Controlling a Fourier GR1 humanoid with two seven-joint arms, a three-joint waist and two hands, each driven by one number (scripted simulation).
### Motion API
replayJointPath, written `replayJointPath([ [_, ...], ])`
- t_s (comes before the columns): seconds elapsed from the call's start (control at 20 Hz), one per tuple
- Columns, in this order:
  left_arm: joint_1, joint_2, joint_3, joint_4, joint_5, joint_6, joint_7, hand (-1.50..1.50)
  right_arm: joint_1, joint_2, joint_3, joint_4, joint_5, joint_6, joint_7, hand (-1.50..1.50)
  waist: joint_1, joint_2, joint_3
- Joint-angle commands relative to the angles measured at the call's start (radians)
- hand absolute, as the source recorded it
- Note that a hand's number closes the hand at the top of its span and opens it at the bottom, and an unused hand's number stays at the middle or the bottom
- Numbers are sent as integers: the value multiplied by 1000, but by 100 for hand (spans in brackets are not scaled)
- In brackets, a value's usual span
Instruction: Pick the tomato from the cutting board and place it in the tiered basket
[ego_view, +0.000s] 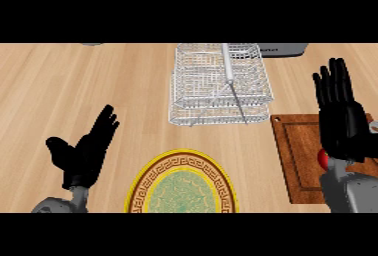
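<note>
A: What is seen in the head view?

B: A light wooden counter (66, 80) is seen from steeply above. A white wire tiered basket (221, 85) is placed near the upper middle, with a thin central post. Nothing can be made out inside its wire trays. Just behind it, at the top edge, part of a grey appliance (284, 49) is shown.

A: Where is the tomato found?

B: Only a small red sliver of the tomato (322, 158) is shown, on the brown cutting board (295, 160) at the right. It is mostly hidden behind the wrist of the right hand (341, 120). Whether it is touched by that hand cannot be told.

A: How are the fingers of that hand held?

B: They are kept straight and close together, pointed away toward the far edge, above the board. Nothing is clasped by them.

A: And the other hand?

B: The left hand (85, 150) is shown at the lower left, over bare counter, well apart from the basket and the board. Its fingers are held straight, with the thumb spread out to the side. Nothing is held by it.

A: Is anything else laid out?

B: 1 round plate (182, 186) with a yellow rim, a patterned band and a green centre is set at the lower middle, between the 2 forearms and cut off by the lower edge.
</note>
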Motion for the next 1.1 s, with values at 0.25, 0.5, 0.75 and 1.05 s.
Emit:
replayJointPath([
  [0.25, -58, 25, -50, 42, -95, -110, -159, 0, 1, -116, 200, 110, -86, 424, 69, -150, 39, 9, -14],
  [0.5, -44, 36, -12, 157, -64, -215, -242, 0, 102, -122, 149, 210, -106, 526, -155, -150, 20, 1, -13],
  [0.75, -39, 15, 17, 180, -64, -239, -272, 0, 84, -298, 69, 35, -42, 583, -155, -150, 13, -5, -15],
  [1.05, -41, 14, 8, 153, -74, -221, -244, 0, 23, -605, 36, -75, 181, 627, -26, -150, 4, -13, -18],
])
